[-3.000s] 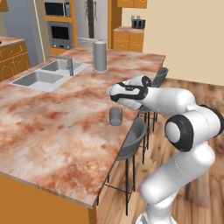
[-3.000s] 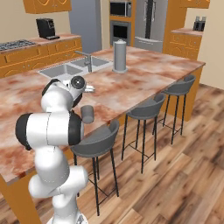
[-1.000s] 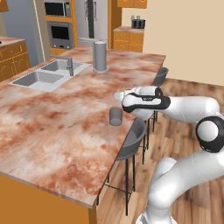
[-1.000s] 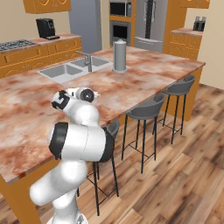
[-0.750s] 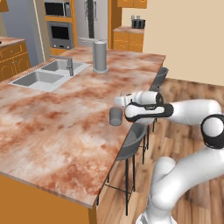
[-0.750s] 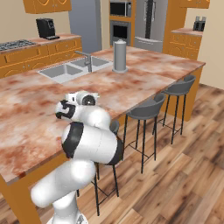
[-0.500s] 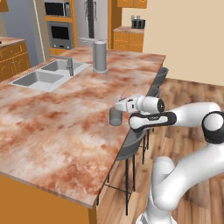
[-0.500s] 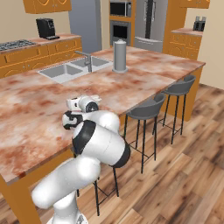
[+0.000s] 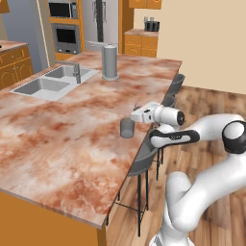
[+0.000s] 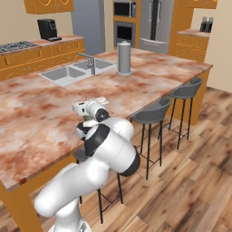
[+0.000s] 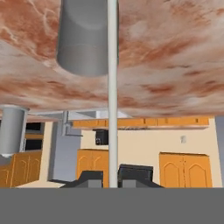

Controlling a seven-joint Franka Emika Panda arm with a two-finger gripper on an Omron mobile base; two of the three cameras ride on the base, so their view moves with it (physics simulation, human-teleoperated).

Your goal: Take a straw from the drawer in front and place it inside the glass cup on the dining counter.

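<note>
In the hand view, which is rolled upside down, my gripper (image 11: 113,178) is shut on the straw (image 11: 112,87), a thin pale stick running from the fingertips to the frame's far edge. The glass cup (image 11: 83,39) stands on the marbled dining counter (image 11: 175,52), and the straw crosses its right edge in the picture. From the left base view the hand (image 9: 143,114) hovers just right of the glass cup (image 9: 127,128) near the dining counter's (image 9: 62,129) stool-side edge. The right base view has the hand (image 10: 81,108) low over the dining counter (image 10: 41,118). The drawer is out of view.
A tall opaque grey cylinder (image 9: 110,62) stands farther back on the counter, with a sink and faucet (image 9: 48,84) to its left. Bar stools (image 10: 154,115) line the counter's near edge beside the arm. Orange cabinets and ovens (image 9: 65,21) line the far wall.
Over the last second the hand has edged right and down beside the glass cup, still holding the straw. The cup and the other counter items have stayed put.
</note>
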